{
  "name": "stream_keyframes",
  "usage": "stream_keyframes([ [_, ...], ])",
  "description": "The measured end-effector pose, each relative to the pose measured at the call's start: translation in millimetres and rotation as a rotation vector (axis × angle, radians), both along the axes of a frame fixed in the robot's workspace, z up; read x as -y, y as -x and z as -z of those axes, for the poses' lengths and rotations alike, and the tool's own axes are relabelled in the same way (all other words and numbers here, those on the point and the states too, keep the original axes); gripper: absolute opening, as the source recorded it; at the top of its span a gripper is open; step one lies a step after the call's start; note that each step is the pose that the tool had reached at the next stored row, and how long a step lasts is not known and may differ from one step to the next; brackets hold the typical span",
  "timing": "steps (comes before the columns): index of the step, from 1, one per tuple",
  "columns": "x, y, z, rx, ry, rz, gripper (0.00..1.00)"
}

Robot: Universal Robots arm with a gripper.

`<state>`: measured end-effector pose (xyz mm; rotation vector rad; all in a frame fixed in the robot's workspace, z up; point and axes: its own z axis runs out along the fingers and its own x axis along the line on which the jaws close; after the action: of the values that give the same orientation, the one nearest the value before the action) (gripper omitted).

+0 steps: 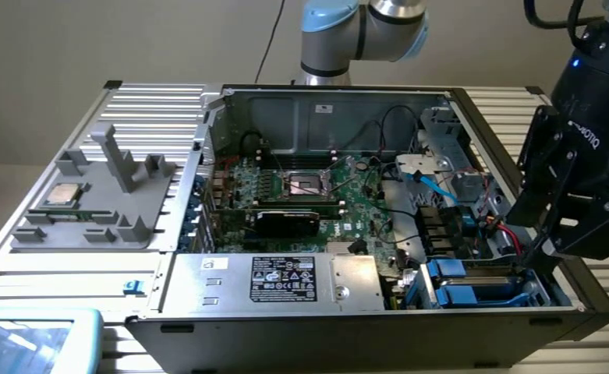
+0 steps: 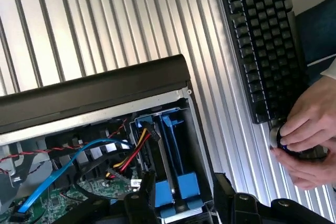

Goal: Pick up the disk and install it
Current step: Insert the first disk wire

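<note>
Hovering over corner bay [image 2: 181,113], fingers [image 2: 147,200] apart astride disk [image 2: 184,184]; case wall [image 2: 105,93] tight alongside, ribbed table [image 2: 105,24] open beyond

I see ribbed alu table [image 1: 65,273] w/ open PC case [image 1: 335,335] on it. Grey jig [image 1: 127,202] alongside, plus kbd [image 2: 262,40].

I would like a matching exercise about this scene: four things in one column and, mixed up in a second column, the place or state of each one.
Things
1. CPU chip
2. keyboard
3. blue carrier
4. gripper

Places or states
A. open, with its fingers apart
B. on the grey fixture beside the computer case
C. standing inside a corner of the computer case
D. on the slatted table, next to a person's hands

Pairs: 1-B, 2-D, 3-C, 4-A
</note>
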<state>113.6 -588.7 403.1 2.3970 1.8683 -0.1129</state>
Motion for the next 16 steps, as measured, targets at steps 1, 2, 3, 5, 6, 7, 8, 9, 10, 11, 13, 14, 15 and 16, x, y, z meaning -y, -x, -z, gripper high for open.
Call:
stream_keyframes([
  [1, 0.0, 0.0, 0.0, 0.0048, 0.0, -0.018, 0.56],
  [2, 0.0, 0.1, 0.1, 0.0101, -0.0002, -0.035, 0.56],
  [3, 0.5, 0.0, 0.0, 0.0141, 0.0, -0.048, 0.56],
  [5, 0.8, 1.2, 0.0, 0.017, -0.0001, -0.056, 0.56],
  [6, 1.2, 1.8, 0.0, 0.0184, -0.0007, -0.059, 0.56],
  [7, 1.5, 2.3, 0.0, 0.0207, -0.0024, -0.063, 0.56],
  [8, 1.7, 2.9, 0.1, 0.0231, -0.0044, -0.066, 0.56],
  [9, 1.9, 3.6, 0.1, 0.0254, -0.0067, -0.069, 0.56],
  [10, 2.3, 4.5, 0.2, 0.0276, -0.0091, -0.071, 0.56],
  [11, 2.7, 5.4, 0.2, 0.03, -0.0108, -0.074, 0.56],
  [13, 3.5, 7.0, 0.4, 0.0355, -0.0128, -0.078, 0.56],
  [14, 3.9, 7.5, 0.7, 0.0378, -0.0139, -0.082, 0.56],
  [15, 4.4, 7.9, 0.9, 0.04, -0.0148, -0.087, 0.56],
  [16, 4.8, 8.1, 1.1, 0.0425, -0.0156, -0.092, 0.56],
])
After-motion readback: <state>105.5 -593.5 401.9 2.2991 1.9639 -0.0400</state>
